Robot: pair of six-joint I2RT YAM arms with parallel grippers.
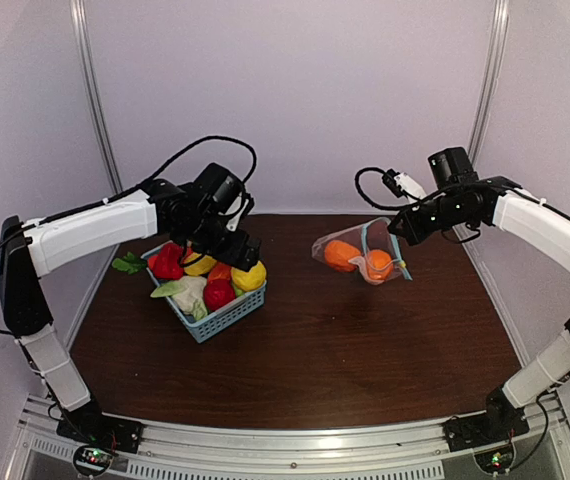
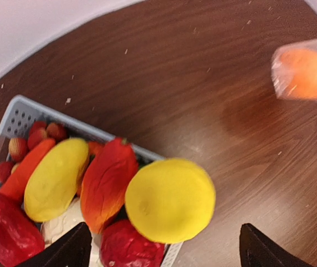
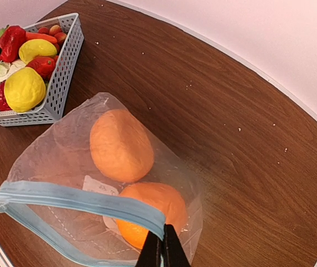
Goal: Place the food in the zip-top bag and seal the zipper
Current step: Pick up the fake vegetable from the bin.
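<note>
Lemon (image 2: 169, 200) sits atop the basket (image 2: 14, 119) at 12 o'clock from your left gripper (image 2: 164, 253), its fingers (image 2: 69, 250) spread wide (gripping nothing). Your right gripper (image 3: 162, 250), pressed together, pinches the zipper (image 3: 75, 201), holding the bag (image 3: 64, 150) with two oranges (image 3: 119, 144) at the basket's 3 o'clock.

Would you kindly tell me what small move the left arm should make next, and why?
Probably lower the left gripper onto the round yellow fruit and close: it hangs open just above it, while the right gripper pinches the zipper of the bag, holding its mouth open.
</note>
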